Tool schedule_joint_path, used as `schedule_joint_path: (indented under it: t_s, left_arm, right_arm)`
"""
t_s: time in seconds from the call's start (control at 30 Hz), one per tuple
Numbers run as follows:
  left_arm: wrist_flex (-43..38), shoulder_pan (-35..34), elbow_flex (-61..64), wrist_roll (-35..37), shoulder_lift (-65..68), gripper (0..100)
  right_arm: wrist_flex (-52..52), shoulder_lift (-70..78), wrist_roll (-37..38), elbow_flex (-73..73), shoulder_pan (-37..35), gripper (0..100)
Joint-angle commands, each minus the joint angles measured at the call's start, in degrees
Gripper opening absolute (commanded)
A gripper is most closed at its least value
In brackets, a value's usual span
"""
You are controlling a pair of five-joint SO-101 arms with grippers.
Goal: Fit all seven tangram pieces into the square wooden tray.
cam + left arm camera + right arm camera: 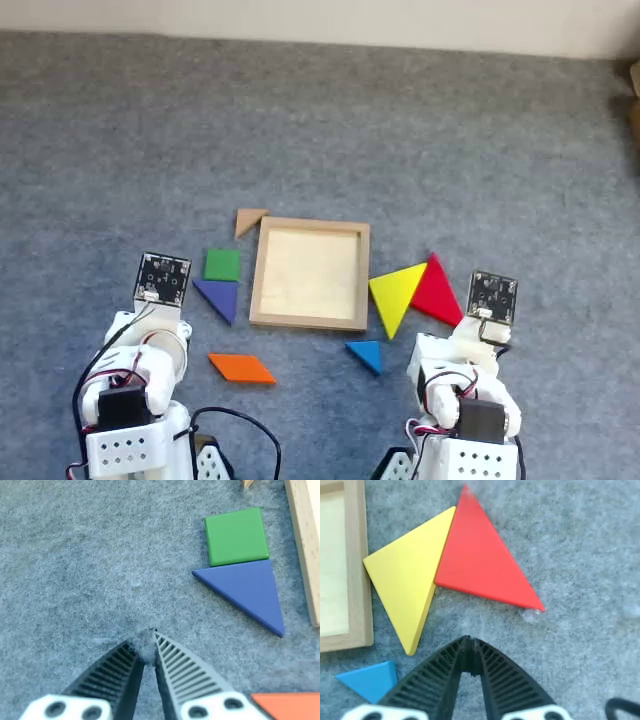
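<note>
The square wooden tray [256, 280] lies on the grey carpet between the two arms, with nothing in it. To its left lie a green square [222, 264] [235, 535], a dark blue triangle [219, 296] [246, 591] and an orange parallelogram [241, 368] [287, 705]. A tan triangle [248, 219] sits at the tray's far left corner. To its right lie a yellow triangle [396, 293] [405, 582], a red triangle [435, 291] [477, 562] and a small blue triangle [366, 353] [369, 678]. My left gripper [150, 636] is shut and holds nothing, near the dark blue triangle. My right gripper [468, 642] is shut, just short of the red and yellow triangles.
Grey carpet [320, 130] stretches free beyond the tray to a pale wall strip at the far edge. Both arm bases [130, 420] [465, 420] stand at the near edge, with black cables by them.
</note>
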Motion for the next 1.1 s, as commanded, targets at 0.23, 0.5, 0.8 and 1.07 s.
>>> schedule_joint_path:
  t_s: [0.23, 0.5, 0.8, 1.07]
  left_arm:
    - [0.3, -0.6, 1.2, 0.3, -1.6, 1]
    - [0.3, -0.6, 1.2, 0.3, -1.6, 1]
    - [0.3, -0.6, 1.2, 0.3, -1.6, 1]
    - [0.3, -0.6, 1.2, 0.3, -1.6, 1]
  right_arm:
    - [0.5, -0.6, 0.4, 5.7, 0.7, 0.6]
    - [0.5, -0.6, 0.2, 5.7, -0.1, 0.6]
    - [0.5, -0.6, 0.2, 5.7, -0.1, 0.6]
    - [-0.7, -0.6, 0.2, -0.6, 0.1, 0.5]
